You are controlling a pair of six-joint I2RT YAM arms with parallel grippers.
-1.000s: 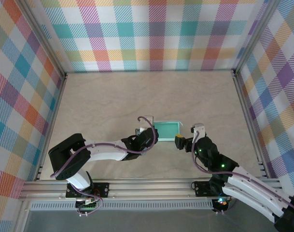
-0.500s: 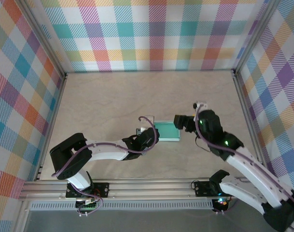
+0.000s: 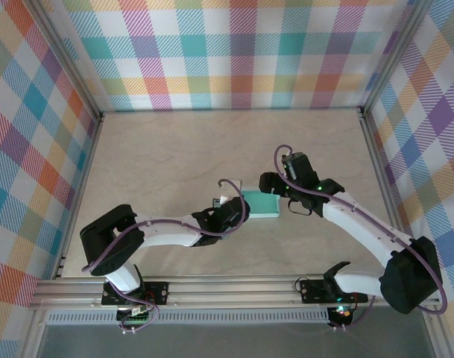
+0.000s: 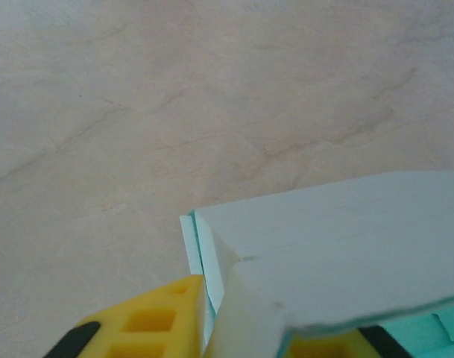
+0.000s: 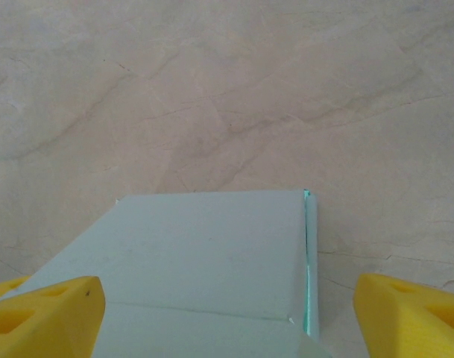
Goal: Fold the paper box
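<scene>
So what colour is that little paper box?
The paper box is pale mint-teal, clearest in top external view.

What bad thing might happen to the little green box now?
1. The left gripper seems to pinch one end of the paper box. The thin card might crease or get squashed there.
2. The right gripper is open astride the other end. If it closes or pushes unevenly, the box may slide on the smooth table, or a side may bend the wrong way.
</scene>
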